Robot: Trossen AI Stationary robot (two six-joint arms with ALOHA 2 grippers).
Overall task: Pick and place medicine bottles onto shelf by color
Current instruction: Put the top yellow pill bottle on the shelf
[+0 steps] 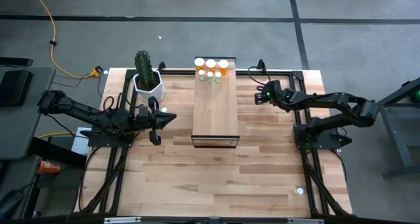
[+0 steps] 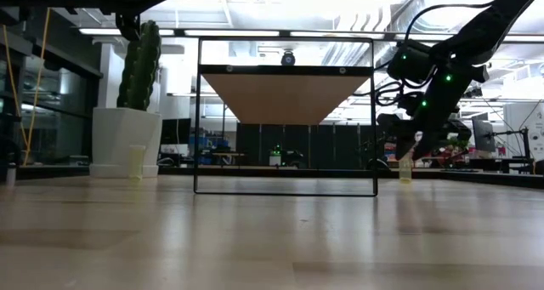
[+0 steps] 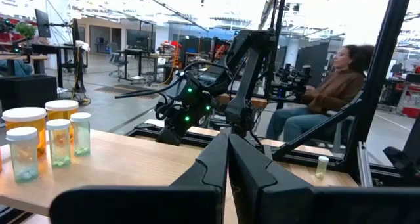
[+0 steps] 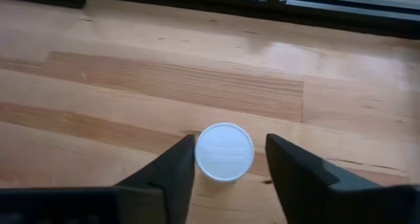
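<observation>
A: Status, right pincer (image 4: 226, 168)?
B: Down over a small pale bottle (image 4: 224, 152) on the tabletop (image 1: 262, 165), right of the shelf (image 1: 215, 112), near the far edge. Wrist view looks straight down on the white cap, which sits between the two fingers (image 4: 172, 165).
A: Gripped?
B: Not clearly. Jaws part-open. One finger looks to touch the cap edge, the other stands just clear. Bottle upright on the wood, not lifted.
A: Low view agrees?
B: Yes. Pale bottle stands on the tabletop under the right pincer, right of the shelf frame.
A: Left pincer (image 3: 228, 159)?
B: Shut, fingers pressed together, nothing in them. Left arm sits left of the shelf, near the cactus pot (image 1: 147, 85).
A: Shelf load?
B: Cluster of bottles (image 1: 211, 69) at the far end of the shelf top: orange ones with wide white caps at the very end, smaller pale green ones just in front. Rest of the plank is bare.
A: Any strays?
B: One more pale bottle (image 2: 137, 162) on the tabletop just beside the cactus pot. Left wrist view also shows a person (image 3: 325, 96) seated beyond the tabletop.
</observation>
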